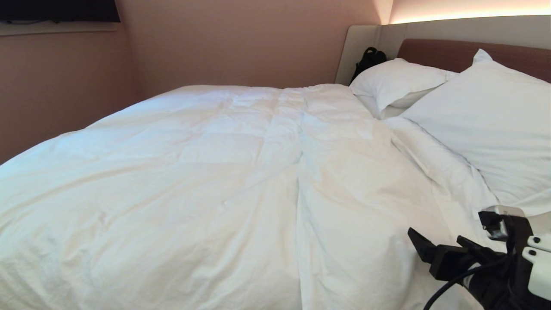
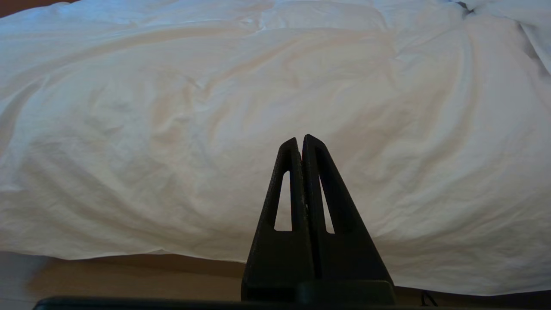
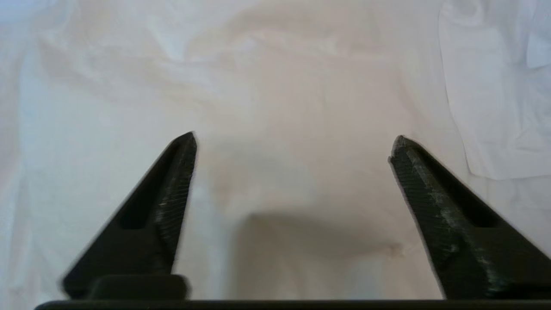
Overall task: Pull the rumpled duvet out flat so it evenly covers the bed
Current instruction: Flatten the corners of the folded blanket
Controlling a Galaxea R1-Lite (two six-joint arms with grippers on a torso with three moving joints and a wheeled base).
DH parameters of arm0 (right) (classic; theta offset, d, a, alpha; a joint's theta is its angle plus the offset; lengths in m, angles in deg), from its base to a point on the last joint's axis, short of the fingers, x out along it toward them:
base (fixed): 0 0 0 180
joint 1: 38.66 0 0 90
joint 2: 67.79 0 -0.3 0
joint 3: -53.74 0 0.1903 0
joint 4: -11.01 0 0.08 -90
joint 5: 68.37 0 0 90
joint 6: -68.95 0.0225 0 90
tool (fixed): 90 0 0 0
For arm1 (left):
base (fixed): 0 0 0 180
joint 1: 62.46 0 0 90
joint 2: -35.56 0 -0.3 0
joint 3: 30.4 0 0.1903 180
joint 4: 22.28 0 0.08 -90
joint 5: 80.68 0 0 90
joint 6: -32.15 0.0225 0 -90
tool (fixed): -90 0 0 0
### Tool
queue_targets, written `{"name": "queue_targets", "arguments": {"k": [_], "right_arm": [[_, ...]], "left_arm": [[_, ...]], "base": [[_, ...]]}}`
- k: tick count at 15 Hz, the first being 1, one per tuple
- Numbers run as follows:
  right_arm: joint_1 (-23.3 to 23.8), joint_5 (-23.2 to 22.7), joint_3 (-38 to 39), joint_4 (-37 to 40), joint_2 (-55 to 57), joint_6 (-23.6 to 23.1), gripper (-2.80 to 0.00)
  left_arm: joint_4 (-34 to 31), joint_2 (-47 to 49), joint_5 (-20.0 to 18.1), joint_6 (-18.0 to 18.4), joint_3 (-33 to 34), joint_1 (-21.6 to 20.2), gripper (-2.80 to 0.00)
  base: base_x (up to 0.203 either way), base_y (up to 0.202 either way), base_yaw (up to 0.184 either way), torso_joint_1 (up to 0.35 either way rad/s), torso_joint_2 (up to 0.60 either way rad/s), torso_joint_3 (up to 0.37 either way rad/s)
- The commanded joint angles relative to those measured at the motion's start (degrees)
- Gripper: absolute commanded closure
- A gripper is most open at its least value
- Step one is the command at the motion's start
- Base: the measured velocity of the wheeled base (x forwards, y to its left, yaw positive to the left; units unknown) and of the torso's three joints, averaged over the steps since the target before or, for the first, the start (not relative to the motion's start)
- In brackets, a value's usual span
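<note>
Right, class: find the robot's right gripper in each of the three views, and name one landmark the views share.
Head view: right gripper at the lower right, open over the duvet, near the pillows.
Left wrist view: not in it; only the shut left gripper.
Right wrist view: right gripper spread wide in the foreground.
Shared landmark: the duvet.

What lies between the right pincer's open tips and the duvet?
Nothing: in the right wrist view, only bare duvet shows between the right pincer's open fingertips.

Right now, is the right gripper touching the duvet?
Cannot tell. In the right wrist view the right gripper is open with the duvet between its fingers, nothing pinched; the head view shows no clear gap or contact.
</note>
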Motion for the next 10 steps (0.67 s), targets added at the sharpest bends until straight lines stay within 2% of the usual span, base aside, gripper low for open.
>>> {"name": "queue_targets", "arguments": {"k": [1,5,10], "right_arm": [[0.0,0.4,-2.1,-0.3,-0.6,-2.1,0.00],[1.8,0.5,-9.2,-0.3,0.4,-6.0,0.00],[7.4,-0.4,-19.4,-0.3,12.8,-7.8,0.00]], "left_arm": [[0.0,0.0,0.0,0.0,0.0,0.0,0.00],[0.0,0.0,0.0,0.0,0.0,0.0,0.00],[0.0,0.0,0.0,0.0,0.0,0.0,0.00]], "base": [[0.000,0.000,0.000,0.000,0.00,0.000],[0.000,0.000,0.000,0.000,0.00,0.000],[0.000,0.000,0.000,0.000,0.00,0.000]]}}
